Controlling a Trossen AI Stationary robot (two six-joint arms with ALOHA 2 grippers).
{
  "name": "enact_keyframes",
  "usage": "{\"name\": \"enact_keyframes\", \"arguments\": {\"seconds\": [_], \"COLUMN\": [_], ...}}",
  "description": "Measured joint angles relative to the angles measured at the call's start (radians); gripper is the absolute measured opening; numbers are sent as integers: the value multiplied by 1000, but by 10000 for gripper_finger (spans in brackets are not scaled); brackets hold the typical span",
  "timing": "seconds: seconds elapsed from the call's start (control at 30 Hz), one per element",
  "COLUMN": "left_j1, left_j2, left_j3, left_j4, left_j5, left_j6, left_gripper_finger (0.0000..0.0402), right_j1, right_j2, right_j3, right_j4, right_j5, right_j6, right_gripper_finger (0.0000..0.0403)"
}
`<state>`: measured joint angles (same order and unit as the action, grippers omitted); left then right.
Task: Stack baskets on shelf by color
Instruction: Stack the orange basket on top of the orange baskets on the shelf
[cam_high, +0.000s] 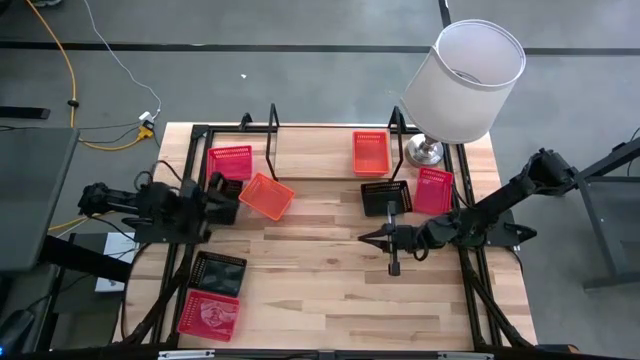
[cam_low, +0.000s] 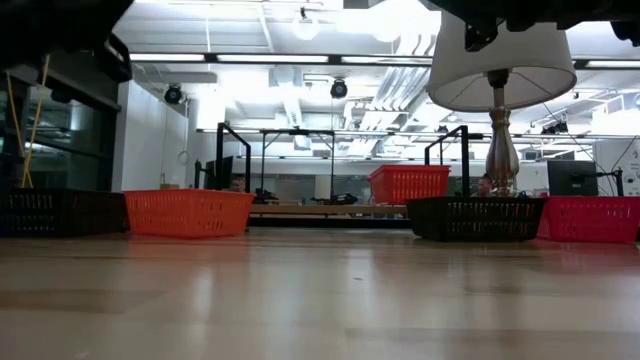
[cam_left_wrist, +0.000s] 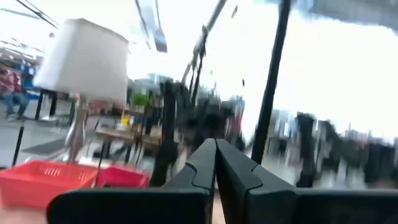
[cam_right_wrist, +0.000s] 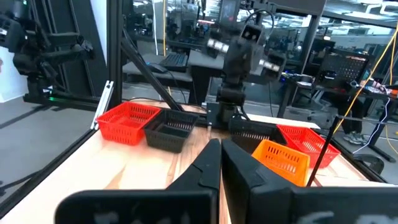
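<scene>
My right gripper (cam_high: 363, 238) hangs shut over the middle of the table with nothing in it, pointing toward the table's left edge. My left gripper (cam_high: 228, 192) is shut too, drawn back at the left edge over a black basket (cam_right_wrist: 249, 129). An orange basket (cam_high: 370, 152) lies flat between the upright loops of the shelf (cam_high: 272, 128). Near the left gripper, a red basket (cam_high: 230, 160) and a second orange one (cam_high: 266, 196) rest on the table. A black basket (cam_high: 386, 195) and a red basket (cam_high: 434, 190) sit right of centre, beyond the right gripper.
A lamp with a white shade (cam_high: 463, 80) stands at the far right corner, beside the shelf. Another black basket (cam_high: 218, 270) and a red one (cam_high: 208, 313) lie at the near left corner. The rest of the near half of the table top (cam_high: 330, 300) is bare wood.
</scene>
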<state>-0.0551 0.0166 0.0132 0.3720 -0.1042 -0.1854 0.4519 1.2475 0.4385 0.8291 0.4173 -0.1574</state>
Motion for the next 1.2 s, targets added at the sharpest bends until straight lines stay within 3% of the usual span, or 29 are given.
{"name": "enact_keyframes", "arguments": {"seconds": [0.2, 0.4, 0.6, 0.73, 0.87, 1.2], "left_j1": [-10, -14, 30, 79, 146, 349], "left_j2": [162, 458, 727, 898, 1042, 1257], "left_j3": [0, 70, 347, 524, 615, 637], "left_j4": [40, -9, -483, -818, -988, -997], "left_j5": [-62, -222, -353, -447, -454, -385], "left_j6": [-118, -214, -339, -479, -573, -529], "left_gripper_finger": [15, 82, 160, 190, 197, 197], "right_j1": [0, 0, 0, 0, 0, 0], "right_j2": [0, 7, 17, 17, 17, 17], "right_j3": [0, 0, 0, 0, 0, 0], "right_j4": [-1, -2, -14, -20, -24, -40], "right_j5": [-1, -2, -2, -5, -5, -5], "right_j6": [0, 11, 26, 35, 47, 47], "right_gripper_finger": [0, 0, 0, 0, 0, 0]}}
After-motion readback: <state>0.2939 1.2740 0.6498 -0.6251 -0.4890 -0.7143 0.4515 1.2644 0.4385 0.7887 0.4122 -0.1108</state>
